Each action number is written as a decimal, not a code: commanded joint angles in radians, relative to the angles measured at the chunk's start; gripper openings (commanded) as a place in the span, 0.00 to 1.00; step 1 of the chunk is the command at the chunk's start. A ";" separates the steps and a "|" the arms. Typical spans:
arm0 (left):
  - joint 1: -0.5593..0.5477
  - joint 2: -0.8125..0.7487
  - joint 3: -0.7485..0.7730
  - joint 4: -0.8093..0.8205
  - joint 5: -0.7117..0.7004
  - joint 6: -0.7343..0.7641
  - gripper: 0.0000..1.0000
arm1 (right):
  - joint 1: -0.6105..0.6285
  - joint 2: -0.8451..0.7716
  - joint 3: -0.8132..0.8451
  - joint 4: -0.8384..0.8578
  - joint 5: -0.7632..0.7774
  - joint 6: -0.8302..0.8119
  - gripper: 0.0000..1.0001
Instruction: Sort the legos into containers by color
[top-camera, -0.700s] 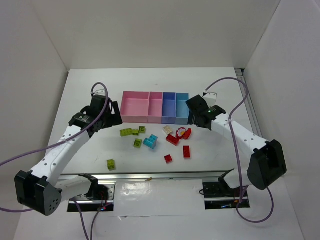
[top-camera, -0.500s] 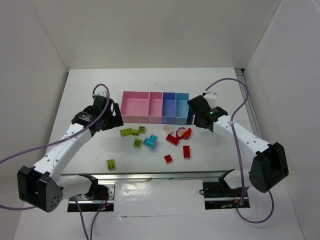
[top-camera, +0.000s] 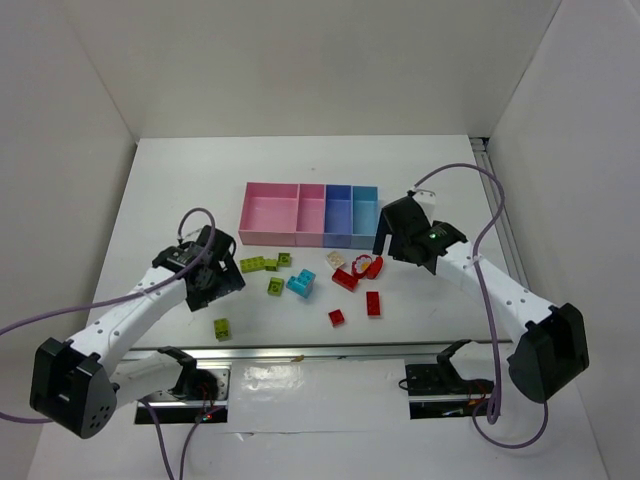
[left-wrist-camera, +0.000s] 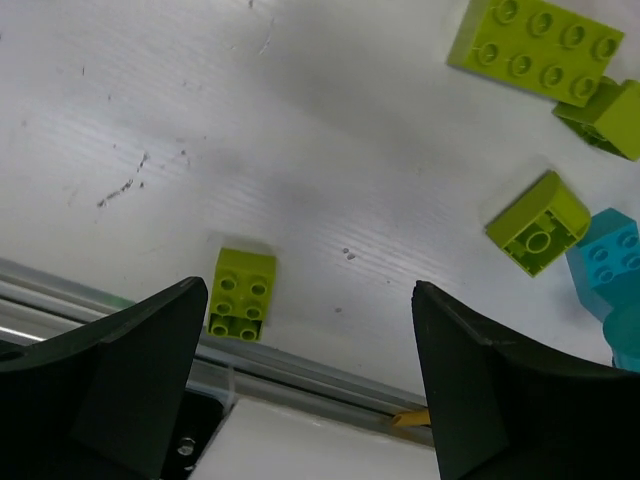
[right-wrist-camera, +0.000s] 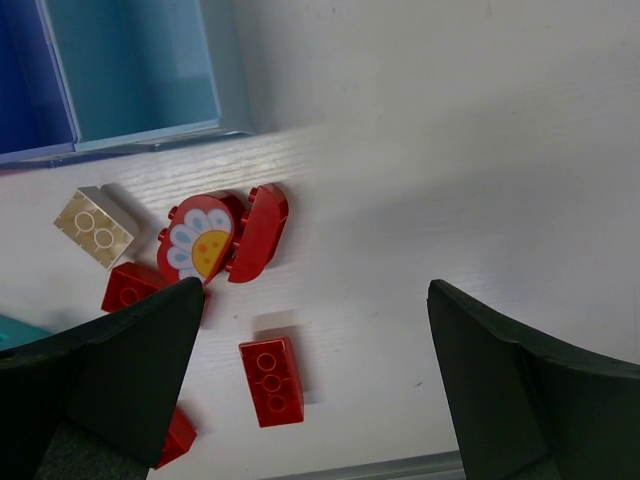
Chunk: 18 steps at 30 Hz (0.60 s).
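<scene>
Left tool (left-wrist-camera: 310, 370) open, empty, above small lime green studded plastic brick (left-wrist-camera: 242, 293), right tool (right-wrist-camera: 315, 375) open, empty, above small red studded plastic brick (right-wrist-camera: 270, 380)

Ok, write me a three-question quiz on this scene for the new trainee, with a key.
1. True or false: every compartment of the tray is without bricks so far.
2. What colour is the lone brick lying apart, to the left of all the others? A) red B) lime green C) cyan
3. Fill in: the left tool and the right tool both stand ___, holding nothing.

Key: 1 true; 2 B; 3 open.
</scene>
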 joint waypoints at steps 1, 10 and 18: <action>-0.003 0.002 -0.035 -0.074 0.020 -0.178 0.94 | -0.004 0.019 0.030 0.041 -0.014 -0.018 1.00; -0.031 0.076 -0.153 -0.025 0.058 -0.312 0.89 | -0.004 0.067 0.039 0.059 -0.035 -0.027 1.00; -0.051 0.077 -0.204 0.026 0.086 -0.312 0.78 | -0.004 0.132 0.073 0.059 -0.044 -0.045 1.00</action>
